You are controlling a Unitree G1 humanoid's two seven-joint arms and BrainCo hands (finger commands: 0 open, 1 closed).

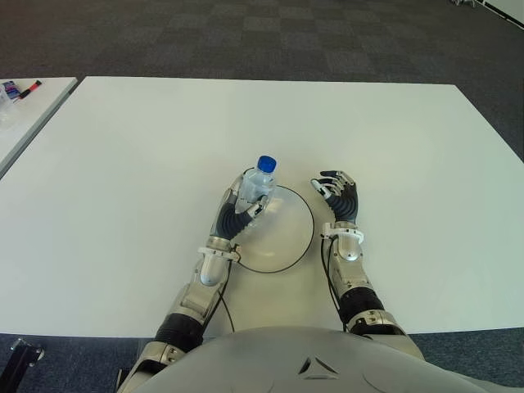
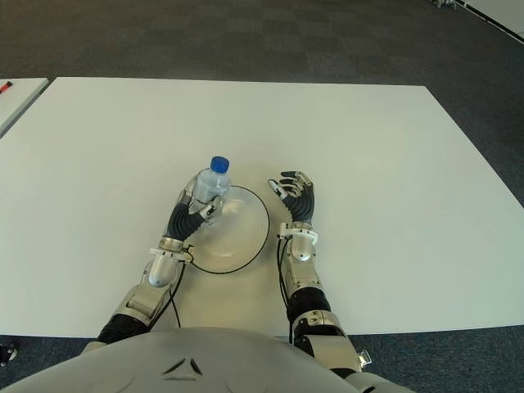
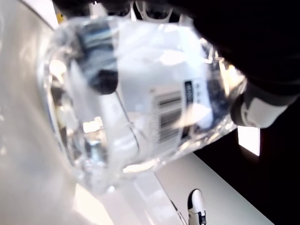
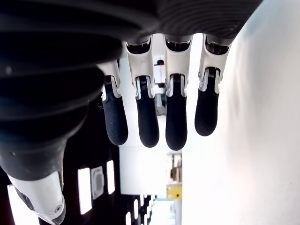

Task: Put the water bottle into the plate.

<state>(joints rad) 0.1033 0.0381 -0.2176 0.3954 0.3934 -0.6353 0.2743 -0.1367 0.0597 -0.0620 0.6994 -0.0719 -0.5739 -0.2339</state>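
Large white table [image 1: 147,164] on dark grey checkered carpet [image 1: 246,33]; second white table [image 1: 24,106] at left, with markers [image 1: 20,88].

Water bottle [image 1: 257,185] clear glossy plastic; plate [image 1: 286,237] smooth, glossy; table [image 1: 147,164] matt white.

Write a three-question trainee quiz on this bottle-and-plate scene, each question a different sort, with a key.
1. True or false: the left hand grasps the water bottle.
2. Multiple choice: the right hand is A) on the bottle, B) open beside the plate, on its right, C) holding the plate.
3. Fill in: the bottle's cap is ____ in colour.

Key:
1. True; it is held upright over the plate's far left rim.
2. B; its fingers hold nothing.
3. Blue.
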